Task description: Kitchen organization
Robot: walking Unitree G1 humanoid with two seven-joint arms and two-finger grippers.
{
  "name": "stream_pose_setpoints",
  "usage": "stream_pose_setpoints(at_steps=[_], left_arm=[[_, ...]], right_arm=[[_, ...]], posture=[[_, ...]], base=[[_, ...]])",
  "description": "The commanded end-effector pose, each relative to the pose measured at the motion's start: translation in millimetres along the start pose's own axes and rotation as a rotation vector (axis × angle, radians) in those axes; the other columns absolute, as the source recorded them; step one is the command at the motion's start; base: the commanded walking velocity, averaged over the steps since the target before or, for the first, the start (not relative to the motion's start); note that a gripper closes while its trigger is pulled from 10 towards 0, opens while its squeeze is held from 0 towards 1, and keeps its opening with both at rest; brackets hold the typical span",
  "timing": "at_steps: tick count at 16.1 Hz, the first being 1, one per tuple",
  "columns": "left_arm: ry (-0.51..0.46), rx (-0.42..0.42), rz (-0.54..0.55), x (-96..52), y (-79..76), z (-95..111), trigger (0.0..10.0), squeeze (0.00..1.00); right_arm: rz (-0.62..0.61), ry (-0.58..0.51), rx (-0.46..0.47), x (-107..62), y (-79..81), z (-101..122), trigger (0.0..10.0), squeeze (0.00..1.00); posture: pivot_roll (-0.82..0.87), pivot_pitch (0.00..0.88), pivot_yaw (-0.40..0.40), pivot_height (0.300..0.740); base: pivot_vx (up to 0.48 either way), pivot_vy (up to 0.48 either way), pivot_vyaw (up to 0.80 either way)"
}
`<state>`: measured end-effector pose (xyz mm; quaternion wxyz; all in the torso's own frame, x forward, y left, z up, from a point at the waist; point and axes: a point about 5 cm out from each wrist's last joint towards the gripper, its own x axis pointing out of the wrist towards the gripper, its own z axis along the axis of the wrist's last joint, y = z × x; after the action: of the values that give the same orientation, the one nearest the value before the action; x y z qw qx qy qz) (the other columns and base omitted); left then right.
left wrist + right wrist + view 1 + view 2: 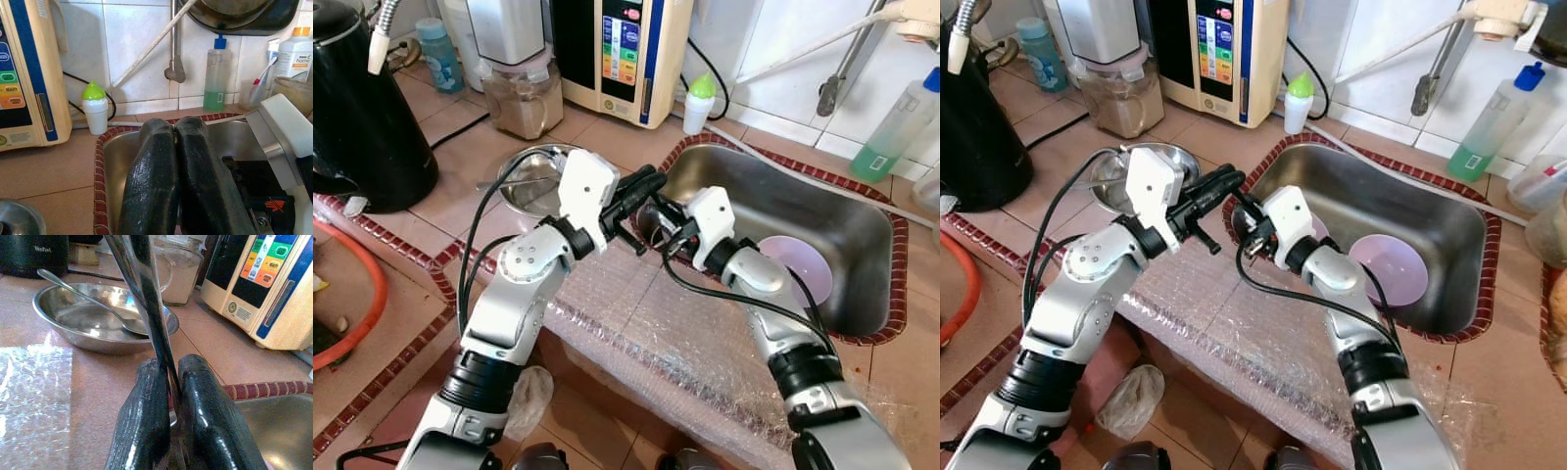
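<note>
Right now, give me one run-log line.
right gripper: shut on metal utensil | left gripper: shut on same utensil | both at sink edge

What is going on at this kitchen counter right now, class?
The robot stands at the sink. Its right gripper is shut on a thin metal utensil handle, held over the sink's near-left corner. The left gripper hovers just beside it, fingers closed on the same utensil. A steel bowl with a spoon sits on the counter, and a purple bowl lies in the sink.

Silver arm segments, white wrist housings, looped black cables, and glossy black fingers (151, 186) are observed.
</note>
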<state>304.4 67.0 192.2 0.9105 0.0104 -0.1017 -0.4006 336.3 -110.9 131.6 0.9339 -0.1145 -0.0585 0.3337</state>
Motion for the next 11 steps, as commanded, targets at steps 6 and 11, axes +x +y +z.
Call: stream_pose_setpoints(at_steps=[6, 11], left_arm=[[0.055, 0.004, 0.024, -5.4, 0.9, -24, 10.0, 1.00], [0.161, 0.028, -0.024, -19.0, -8.6, -45, 10.0, 1.00]], right_arm=[[-0.224, 0.097, -0.015, -6.5, -35.6, -14, 0.0, 0.00], [-0.449, 0.294, -0.025, -15.2, -51.8, -41, 0.0, 0.00]], posture=[[0.04, 0.019, -0.015, 0.740], [0.07, 0.039, -0.013, 0.740]], base=[[0.000, 0.000, 0.00], [0.000, 0.000, 0.00]])
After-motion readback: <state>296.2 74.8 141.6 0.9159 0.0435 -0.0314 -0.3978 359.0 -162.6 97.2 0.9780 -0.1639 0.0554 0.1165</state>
